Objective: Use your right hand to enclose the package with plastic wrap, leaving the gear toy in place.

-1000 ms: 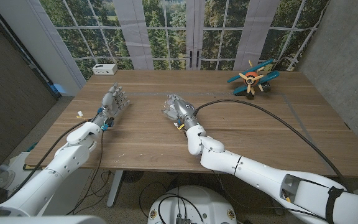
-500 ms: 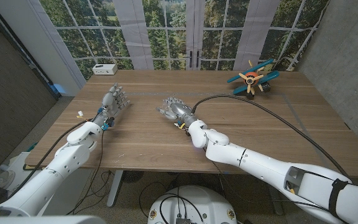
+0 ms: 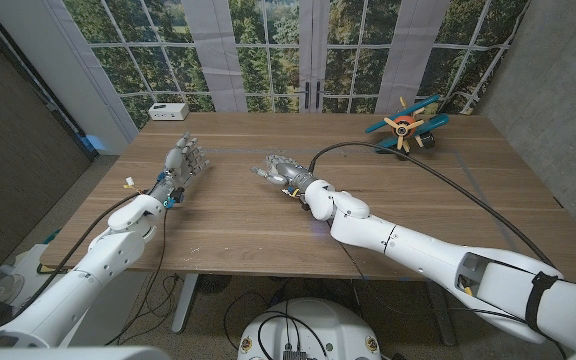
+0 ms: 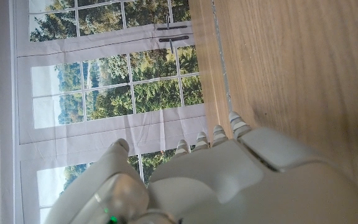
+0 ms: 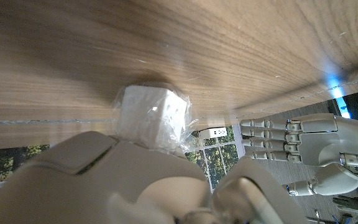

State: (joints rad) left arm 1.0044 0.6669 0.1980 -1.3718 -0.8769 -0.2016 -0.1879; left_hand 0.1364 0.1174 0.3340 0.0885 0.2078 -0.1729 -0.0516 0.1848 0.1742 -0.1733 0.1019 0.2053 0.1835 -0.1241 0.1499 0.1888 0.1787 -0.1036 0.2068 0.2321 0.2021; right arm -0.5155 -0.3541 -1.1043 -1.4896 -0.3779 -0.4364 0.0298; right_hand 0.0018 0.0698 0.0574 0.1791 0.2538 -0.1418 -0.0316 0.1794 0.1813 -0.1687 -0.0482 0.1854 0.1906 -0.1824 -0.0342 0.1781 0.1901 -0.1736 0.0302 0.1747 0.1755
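**Now: wrapped package under the right hand**

Mid-table, the white package (image 5: pixel 151 118), covered in clear plastic wrap (image 5: pixel 188 127), lies on the table (image 3: pixel 268 225) under the right hand (image 3: pixel 280 170), whose fingers are open over it. Well left of the package, the left hand (image 3: pixel 186 160) stands open, holding nothing.

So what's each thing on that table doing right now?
Right hand: over a small white package, fingers open.
White package: on the table, covered in clear plastic wrap.
Left hand: holds nothing, fingers straight.
Toy plane: standing at the far right, untouched.
White box: at the far left edge.
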